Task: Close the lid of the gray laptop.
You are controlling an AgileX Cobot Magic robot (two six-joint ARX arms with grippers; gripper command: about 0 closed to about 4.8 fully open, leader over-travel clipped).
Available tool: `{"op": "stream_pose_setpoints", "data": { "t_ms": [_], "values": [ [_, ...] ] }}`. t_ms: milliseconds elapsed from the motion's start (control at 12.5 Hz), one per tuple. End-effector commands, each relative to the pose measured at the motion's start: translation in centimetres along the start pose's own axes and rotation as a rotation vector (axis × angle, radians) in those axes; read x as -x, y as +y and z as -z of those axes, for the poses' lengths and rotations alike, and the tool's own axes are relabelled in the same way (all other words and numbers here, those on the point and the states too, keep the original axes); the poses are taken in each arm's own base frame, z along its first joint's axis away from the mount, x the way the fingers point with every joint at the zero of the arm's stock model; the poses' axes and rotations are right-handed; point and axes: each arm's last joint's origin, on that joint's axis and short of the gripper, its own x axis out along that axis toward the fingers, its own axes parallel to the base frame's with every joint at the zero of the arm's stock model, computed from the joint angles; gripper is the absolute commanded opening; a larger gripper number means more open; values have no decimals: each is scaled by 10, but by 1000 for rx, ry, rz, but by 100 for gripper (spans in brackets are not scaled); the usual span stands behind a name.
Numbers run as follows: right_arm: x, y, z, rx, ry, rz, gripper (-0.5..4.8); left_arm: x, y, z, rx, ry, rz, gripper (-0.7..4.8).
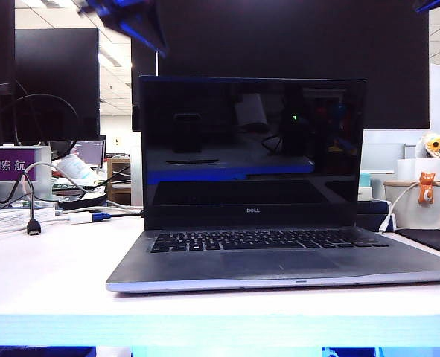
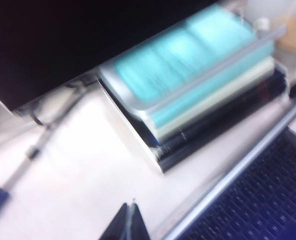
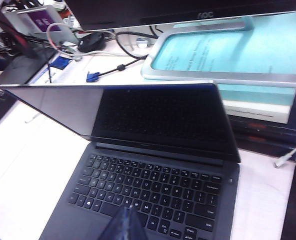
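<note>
Palm rest of gray laptop (image 1: pixel 279 264) nearest; lid (image 1: pixel 253 149) upright. Left gripper (image 2: pixel 129 225) and right gripper (image 3: pixel 125 225) above, tips together, holding nothing. Risk: push low on lid slides laptop back into the book stack (image 2: pixel 208 95)

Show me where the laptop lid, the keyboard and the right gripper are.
lid (image 1: pixel 253 149), exterior view, middle of the black screen.
keyboard (image 3: pixel 153 190), right wrist view, middle keys.
right gripper (image 3: pixel 123 225), right wrist view, tips above the keyboard.

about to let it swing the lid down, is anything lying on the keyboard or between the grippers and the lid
Nothing visible does. The keyboard and palm rest of the gray laptop are bare, so the lid has a free path down. The left gripper and right gripper hover above, with only air between.
</note>
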Motion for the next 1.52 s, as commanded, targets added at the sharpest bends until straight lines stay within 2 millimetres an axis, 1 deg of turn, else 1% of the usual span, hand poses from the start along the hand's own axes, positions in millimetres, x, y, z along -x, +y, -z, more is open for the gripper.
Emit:
{"op": "stream_pose_setpoints", "data": {
  "t_ms": [80,241,401,481,562,722,802,963,1043,1123,1203,1283,1364,1444,1524],
  "values": [
    [2,2,-2,19,-17,-19,-6,-5,-3,1,15,63,29,-5],
    [2,2,-2,23,-16,-22,-6,2,-5,0,1,125,77,-5],
    [2,2,-3,26,-18,-23,-6,9,-3,-8,-2,147,82,-5],
    [2,2,-3,26,-17,-27,-6,8,-3,-8,-13,157,86,-5],
    [2,3,-3,26,-16,-42,-6,5,-3,-7,-21,171,106,-5],
    [2,3,-2,25,-14,-59,-6,-21,-3,5,-53,239,124,-5],
    [2,4,-2,22,-9,-68,-6,-29,-3,10,-50,263,131,-5],
    [2,4,-2,21,-7,-77,-6,-39,-4,18,-72,318,149,-5],
    [2,4,-2,22,-7,-76,-6,-34,-7,15,-70,307,157,-5],
    [2,3,-2,21,-7,-75,-6,-22,-9,7,-78,269,170,-5],
    [1,3,-2,21,-6,-72,-6,7,-10,-14,-110,171,223,-5],
    [0,2,-2,21,-5,-71,-6,15,-10,-21,-116,140,244,-5],
    [-3,0,-1,28,2,-71,-6,32,-2,-40,-130,67,287,-6],
    [-3,0,-1,28,3,-71,-6,32,1,-42,-126,53,314,-5],
    [-4,-1,-1,32,2,-70,-6,19,10,-43,-96,73,339,-6]
  ]
}}
